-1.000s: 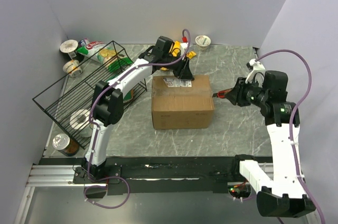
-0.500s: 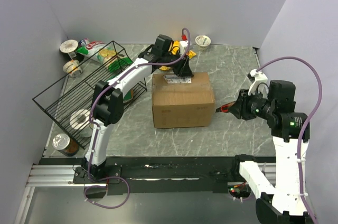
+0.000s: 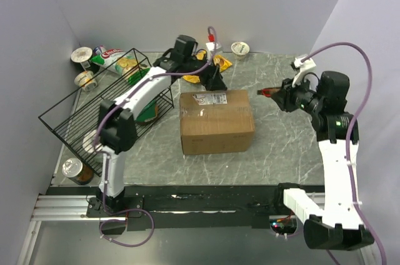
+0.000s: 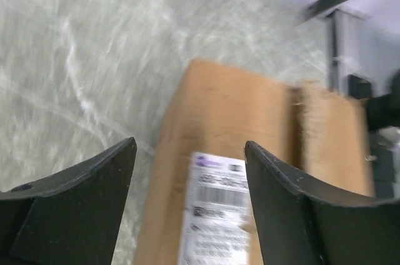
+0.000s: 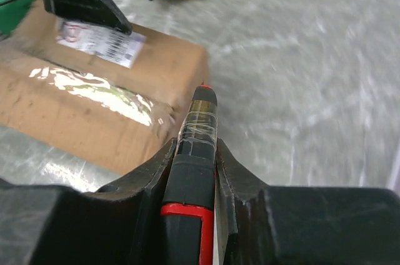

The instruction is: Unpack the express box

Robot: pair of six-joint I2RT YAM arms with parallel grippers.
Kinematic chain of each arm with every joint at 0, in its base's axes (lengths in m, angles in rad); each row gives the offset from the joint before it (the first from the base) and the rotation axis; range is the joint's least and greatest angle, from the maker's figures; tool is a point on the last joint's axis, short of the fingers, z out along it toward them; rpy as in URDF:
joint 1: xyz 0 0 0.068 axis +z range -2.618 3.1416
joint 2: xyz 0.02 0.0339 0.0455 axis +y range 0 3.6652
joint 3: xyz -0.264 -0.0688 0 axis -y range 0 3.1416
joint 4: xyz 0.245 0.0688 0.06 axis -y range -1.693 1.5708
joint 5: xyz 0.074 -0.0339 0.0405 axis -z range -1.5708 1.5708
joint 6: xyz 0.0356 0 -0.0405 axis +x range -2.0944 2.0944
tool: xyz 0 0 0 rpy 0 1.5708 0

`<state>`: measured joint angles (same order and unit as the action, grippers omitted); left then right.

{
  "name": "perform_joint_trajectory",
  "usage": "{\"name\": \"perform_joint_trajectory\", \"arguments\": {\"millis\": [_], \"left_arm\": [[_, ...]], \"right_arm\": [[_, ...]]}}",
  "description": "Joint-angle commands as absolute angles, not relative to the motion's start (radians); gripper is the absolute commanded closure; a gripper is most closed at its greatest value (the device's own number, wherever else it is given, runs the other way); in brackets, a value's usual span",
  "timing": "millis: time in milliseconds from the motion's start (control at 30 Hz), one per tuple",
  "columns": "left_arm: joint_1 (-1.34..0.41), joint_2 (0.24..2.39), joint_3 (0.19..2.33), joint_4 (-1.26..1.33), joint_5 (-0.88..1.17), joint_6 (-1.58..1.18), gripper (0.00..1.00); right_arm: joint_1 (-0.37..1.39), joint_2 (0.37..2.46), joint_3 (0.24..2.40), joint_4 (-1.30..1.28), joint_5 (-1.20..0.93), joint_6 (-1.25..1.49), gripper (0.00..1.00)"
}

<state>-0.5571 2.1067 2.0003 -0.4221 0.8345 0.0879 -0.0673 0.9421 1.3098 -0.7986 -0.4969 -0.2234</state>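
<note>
The express box (image 3: 216, 122), a brown carton with a white label (image 3: 210, 98) and shiny tape, sits closed in the middle of the table. My left gripper (image 3: 213, 79) hovers open over the box's far edge; the left wrist view has the label (image 4: 220, 209) between its spread fingers (image 4: 81, 202), touching nothing. My right gripper (image 3: 278, 95) is off the box's far right corner, shut on a black-and-red cutter (image 3: 265, 92). In the right wrist view the cutter (image 5: 199, 134) points past the box (image 5: 94, 102) corner, its tip clear of the cardboard.
A black wire basket (image 3: 75, 121) lies tilted at the left, with cups, snack packets and a can (image 3: 74, 170) around it. A yellow packet (image 3: 220, 62) and a cup (image 3: 240, 48) lie behind the box. Walls close in on three sides.
My left gripper has opened and drawn back a little from the label edge. My right arm has swung the cutter from the box's right side up toward its far right corner.
</note>
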Motion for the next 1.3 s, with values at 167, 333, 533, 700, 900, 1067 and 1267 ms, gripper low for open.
{"name": "perform_joint_trajectory", "arguments": {"millis": [167, 333, 533, 700, 900, 1067, 1267], "left_arm": [[-0.54, 1.819, 1.804, -0.081, 1.164, 0.009, 0.23], [-0.578, 1.792, 1.775, -0.158, 1.147, 0.13, 0.22], [-0.595, 1.845, 1.874, -0.229, 1.129, 0.147, 0.26], [-0.597, 1.867, 1.901, -0.247, 1.14, 0.127, 0.47], [-0.597, 1.871, 1.887, -0.2, 1.192, 0.086, 0.68], [-0.597, 1.868, 1.871, -0.147, 1.221, 0.06, 0.56], [-0.601, 1.875, 1.841, -0.057, 1.261, -0.039, 0.76]], "right_arm": [[-0.037, 1.047, 1.411, -0.727, -0.893, -0.483, 1.0], [-0.015, 1.109, 1.474, -0.742, -1.023, -0.486, 1.0], [0.069, 1.103, 1.422, -0.606, -1.026, -0.456, 1.0], [0.139, 1.124, 1.411, -0.539, -0.999, -0.417, 1.0], [0.181, 1.134, 1.393, -0.512, -0.934, -0.402, 1.0], [0.184, 1.132, 1.356, -0.459, -0.864, -0.338, 1.0], [0.183, 1.143, 1.339, -0.413, -0.842, -0.281, 1.0]]}}
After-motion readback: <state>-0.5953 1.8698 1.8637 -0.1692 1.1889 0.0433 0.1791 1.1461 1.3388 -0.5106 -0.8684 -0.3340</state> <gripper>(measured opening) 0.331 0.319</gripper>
